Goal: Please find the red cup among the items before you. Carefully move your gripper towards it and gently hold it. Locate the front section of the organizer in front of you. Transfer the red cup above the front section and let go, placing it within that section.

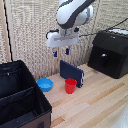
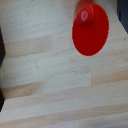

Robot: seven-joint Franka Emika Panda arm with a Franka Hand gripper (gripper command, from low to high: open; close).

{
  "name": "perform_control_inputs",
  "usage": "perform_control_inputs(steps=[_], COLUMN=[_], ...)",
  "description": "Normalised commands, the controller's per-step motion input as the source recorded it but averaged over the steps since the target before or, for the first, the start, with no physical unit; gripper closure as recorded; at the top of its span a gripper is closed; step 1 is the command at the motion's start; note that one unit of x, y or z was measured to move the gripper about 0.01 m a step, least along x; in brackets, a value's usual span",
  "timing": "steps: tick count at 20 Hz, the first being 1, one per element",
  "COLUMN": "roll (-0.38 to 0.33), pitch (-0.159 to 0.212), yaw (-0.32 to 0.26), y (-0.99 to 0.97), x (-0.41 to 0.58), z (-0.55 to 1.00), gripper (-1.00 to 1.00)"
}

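The red cup (image 1: 71, 86) stands upright on the wooden table, just in front of a dark blue flat object. In the wrist view the red cup (image 2: 90, 28) shows from above, with no fingers in sight. My gripper (image 1: 60, 51) hangs well above the table, up and toward the exterior view's left of the cup; its two dark-blue fingers stand apart with nothing between them. The black fabric organizer (image 1: 20, 102) fills the exterior view's lower left, a divider splitting it into two compartments.
A light-blue bowl (image 1: 45, 84) sits between the organizer and the cup. The dark blue flat object (image 1: 71, 72) stands behind the cup. A glossy black machine (image 1: 111, 52) occupies the exterior view's right. A blind-like wall runs along the back.
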Motion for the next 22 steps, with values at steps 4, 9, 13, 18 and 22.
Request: perform_control_inputs(steps=[4,9,13,18,22], roll=[0.0,0.003,0.021,0.042,0.039], pitch=[0.007,0.012,0.008,0.001,0.0], yaw=[-0.186,-0.209,-0.198,-0.18,-0.164], y=[-0.18,-0.25,-0.3,-0.4,-0.36], x=[-0.165,-0.201,-0.219,-0.238,-0.243], z=[-0.19,-0.26,-0.27,-0.33,-0.28], gripper=[-1.0,-1.0,-1.0,-1.0,-1.0])
